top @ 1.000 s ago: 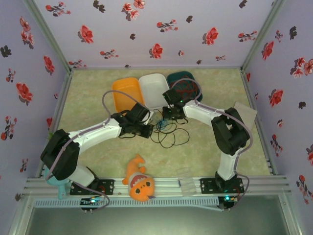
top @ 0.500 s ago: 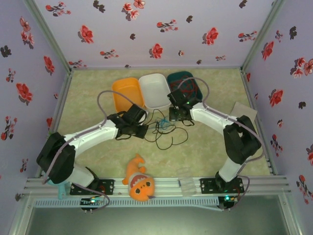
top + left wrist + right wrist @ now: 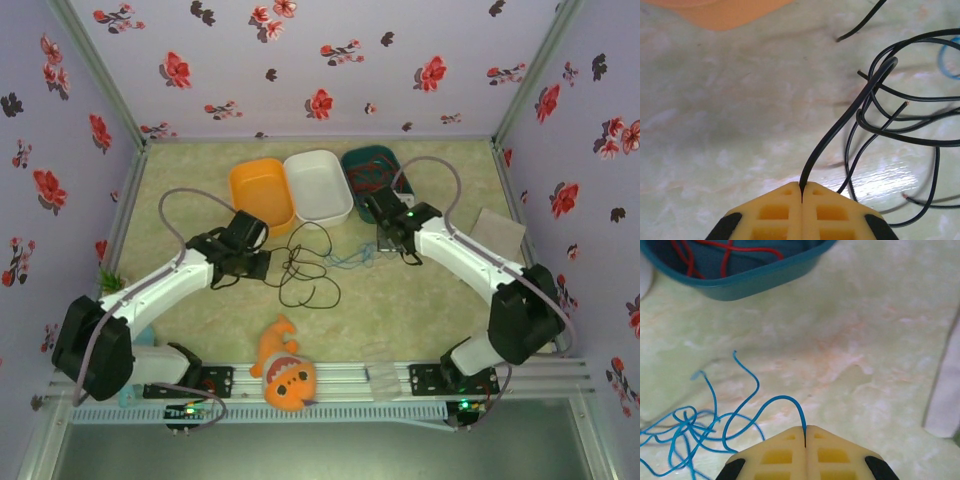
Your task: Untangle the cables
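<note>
The black cable [image 3: 305, 268] lies in loose loops on the table's middle; my left gripper [image 3: 262, 264] is shut on a strand of the black cable [image 3: 850, 112] that rises from between its yellow fingers [image 3: 775, 212]. My right gripper [image 3: 385, 243] is shut on the light blue cable [image 3: 735, 412], whose tangle trails to the left as a thin blue cable [image 3: 350, 260] between the two arms. The red cable [image 3: 700, 255] lies coiled inside the teal bin [image 3: 395, 160], apart from the other two.
An orange bin [image 3: 245, 190] and a white bin [image 3: 330, 212] stand at the back next to the teal one. An orange plush fish [image 3: 285, 370] lies at the near edge. A pale flat sheet [image 3: 500, 232] lies at the right.
Both arms have pulled apart, left gripper leftward with the black cable, right gripper rightward with the blue cable. The two cables have drawn away from each other.
</note>
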You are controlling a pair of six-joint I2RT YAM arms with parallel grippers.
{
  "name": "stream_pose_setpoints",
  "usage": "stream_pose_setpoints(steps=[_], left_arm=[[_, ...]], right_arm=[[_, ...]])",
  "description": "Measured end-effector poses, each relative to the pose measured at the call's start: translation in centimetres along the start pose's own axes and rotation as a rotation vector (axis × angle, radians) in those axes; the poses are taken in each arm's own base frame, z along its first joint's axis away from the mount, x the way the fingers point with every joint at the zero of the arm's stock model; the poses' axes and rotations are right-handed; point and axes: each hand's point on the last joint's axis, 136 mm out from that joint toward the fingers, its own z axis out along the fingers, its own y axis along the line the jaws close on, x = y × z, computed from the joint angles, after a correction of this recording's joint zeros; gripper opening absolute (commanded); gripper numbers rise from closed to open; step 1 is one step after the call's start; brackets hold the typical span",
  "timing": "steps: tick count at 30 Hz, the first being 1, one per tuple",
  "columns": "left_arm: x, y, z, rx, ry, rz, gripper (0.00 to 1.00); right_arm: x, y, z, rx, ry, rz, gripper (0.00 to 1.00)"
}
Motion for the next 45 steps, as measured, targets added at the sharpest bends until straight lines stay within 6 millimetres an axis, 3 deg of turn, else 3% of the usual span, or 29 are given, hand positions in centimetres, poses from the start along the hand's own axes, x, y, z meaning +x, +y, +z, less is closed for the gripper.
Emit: stream_pose_setpoints(steps=[6, 11, 16, 23, 28, 34, 39, 45], left_arm=[[0.5, 1.5, -0.6, -0.034, -0.001, -0.026, 0.0], [0.1, 1.5, -1.7, -0.021, -0.042, -0.026, 0.19], [-0.9, 1.2, -3.1, 0.008, -0.107, -0.026, 0.46], [-2.7, 0.3, -5.6, 0.076, -0.227, -0.032, 0.57], [-5.0, -2.0, -7.6, 0.202, -0.346, 0.006, 0.58], [-7.0, -7.1, -8.8, 0.382, -0.477, 0.139, 0.57], [-6.8, -11.3, -5.9, 0.455, -0.438, 0.235, 0.55], [-6.0, -14.9, -2.9, 0.505, -0.413, 0.317, 0.57]], right_arm=[[-0.6, -1.6, -2.2, -0.023, -0.043, 0.049, 0.0], [-1.1, -1.5, -4.7, -0.113, -0.089, 0.08, 0.0], [-1.7, -0.4, -7.4, -0.252, -0.136, 0.098, 0.0], [-2.5, 1.4, -10.4, -0.424, -0.182, 0.074, 0.0], [-3.2, 2.5, -12.2, -0.52, -0.211, 0.068, 0.0], [-4.5, 3.5, -14.5, -0.609, -0.254, 0.07, 0.0], [-5.6, 3.9, -16.4, -0.667, -0.299, 0.075, 0.0], [-6.1, 4.2, -17.9, -0.721, -0.335, 0.079, 0.0]])
